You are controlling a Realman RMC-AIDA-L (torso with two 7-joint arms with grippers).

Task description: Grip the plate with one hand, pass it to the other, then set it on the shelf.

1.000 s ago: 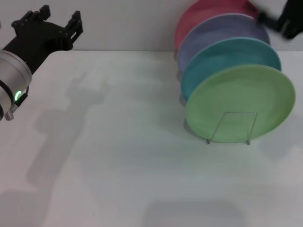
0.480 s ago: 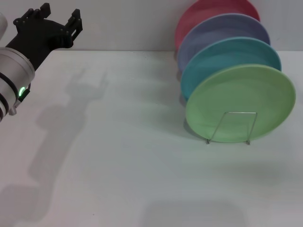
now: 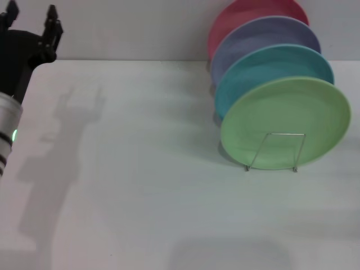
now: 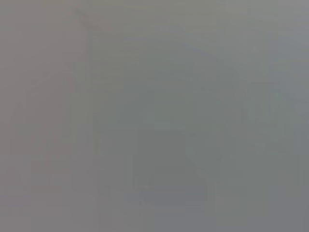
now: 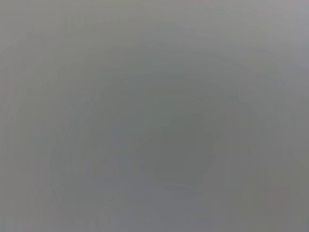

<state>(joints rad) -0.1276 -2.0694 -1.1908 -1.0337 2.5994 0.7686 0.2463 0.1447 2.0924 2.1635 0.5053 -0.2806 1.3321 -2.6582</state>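
While the left gripper [image 3: 31,17] hangs up at ten o'clock in the head view, above the far-left corner of the white table [image 3: 140,185], its two black fingers [image 3: 52,19] stand apart in a moderate gap with nothing between them. Below it the silver-grey arm [image 3: 7,132] runs down the edge of the picture at nine o'clock, a green light [image 3: 12,135] glowing on it, and the arm's shadow lies across the tabletop just beside it.

Across to two o'clock, four plates stand on edge in a row, overlapping front to back. Farthest back is the pink plate [image 3: 242,14], then the lavender plate [image 3: 264,36], then the teal plate [image 3: 275,64]. Nearest the camera, at three o'clock, is the light green plate [image 3: 287,115], tilted back against the teal one. It sits in the silver wire plate rack [image 3: 275,151], whose front loop of thin rod rises across the plate's lower face, the two feet resting on the table.

Well apart from the rack, the left gripper touches nothing. The right gripper does not show in the head view, and both wrist views give only flat grey.
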